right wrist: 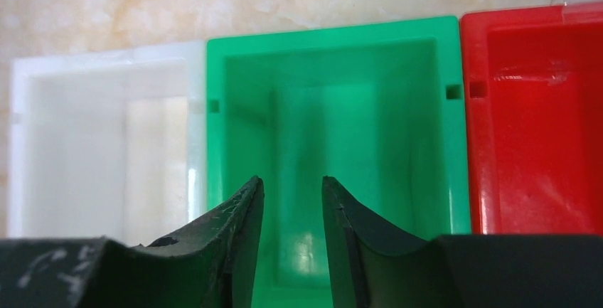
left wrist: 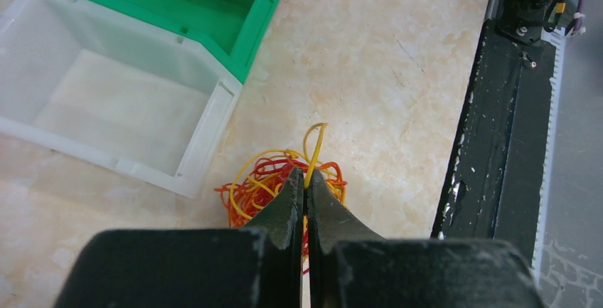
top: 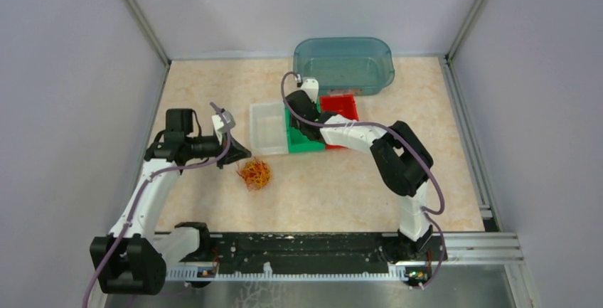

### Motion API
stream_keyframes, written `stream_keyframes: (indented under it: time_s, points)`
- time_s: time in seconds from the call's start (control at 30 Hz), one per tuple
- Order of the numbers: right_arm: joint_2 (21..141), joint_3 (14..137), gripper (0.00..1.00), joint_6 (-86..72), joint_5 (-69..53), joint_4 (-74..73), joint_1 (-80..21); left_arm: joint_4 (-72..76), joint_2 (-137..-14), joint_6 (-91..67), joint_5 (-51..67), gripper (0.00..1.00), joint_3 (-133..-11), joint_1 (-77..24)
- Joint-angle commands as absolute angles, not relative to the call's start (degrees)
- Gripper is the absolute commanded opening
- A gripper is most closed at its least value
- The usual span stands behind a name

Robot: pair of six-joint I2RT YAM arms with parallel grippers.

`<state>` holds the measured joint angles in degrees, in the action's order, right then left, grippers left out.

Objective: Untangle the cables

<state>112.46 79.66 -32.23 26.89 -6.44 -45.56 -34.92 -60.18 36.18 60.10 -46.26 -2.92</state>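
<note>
L gripper (left wrist: 306, 180): jaws closed tip to tip, pinching one yellow strand (left wrist: 316, 148) that arcs up just ahead of the tips. Cables (left wrist: 259, 183): red/orange/yellow clump on table (left wrist: 398, 73), directly below and just beyond the tips. Strand leads back into clump; contact btwn fingers and rest of clump cannot be told. Ahead-left of L gripper: white bin (left wrist: 210, 130), near clump but apart from it, w/ green bin (left wrist: 256, 23) against its far side. Right of L gripper: black base rail (left wrist: 498, 144) along table edge

R gripper (right wrist: 293, 187): jaws apart w/ clear gap, nothing between them. Hangs over green bin, tips pointing into its interior. Left of R gripper: white bin, wall to wall w/ green. Right of it: red bin (right wrist: 530, 20), likewise against green. Beyond R gripper, past the bins: teal tub (top: 343, 40). Clump lies well apart from R gripper, on L arm's side
</note>
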Motion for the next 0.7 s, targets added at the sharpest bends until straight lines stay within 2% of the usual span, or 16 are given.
stream_keyframes:
  time_s: [0.0, 0.1, 0.2, 0.27, 0.5, 0.67]
  points:
    - [108.91, 80.68, 0.39, -33.59, 25.79, -2.21, -45.11, -34.48, -58.80, 34.33, 63.47, 0.00, -48.34, -3.37]
    - [112.25, 84.57, 0.39, -32.89, 25.21, -4.17, -44.06, -34.35, -58.39, 33.08, 63.83, 0.00, -48.59, -3.48]
    - [115.84, 87.83, 0.31, -31.06, 24.35, -5.89, -43.31, -34.32, -57.74, 32.46, 63.68, 0.00, -48.55, -3.55]
    - [117.69, 88.89, 0.30, -30.48, 25.32, -7.00, -42.89, -34.32, -57.07, 32.17, 63.62, 0.00, -48.24, -3.55]
    - [119.15, 86.49, 0.30, -35.78, 29.43, -5.48, -39.11, -34.16, -54.32, 30.47, 63.80, 0.00, -47.33, -3.77]
    - [113.54, 80.21, 0.32, -37.12, 32.70, 1.09, -38.96, -30.80, -53.41, 25.30, 64.19, 0.00, -47.76, -4.16]
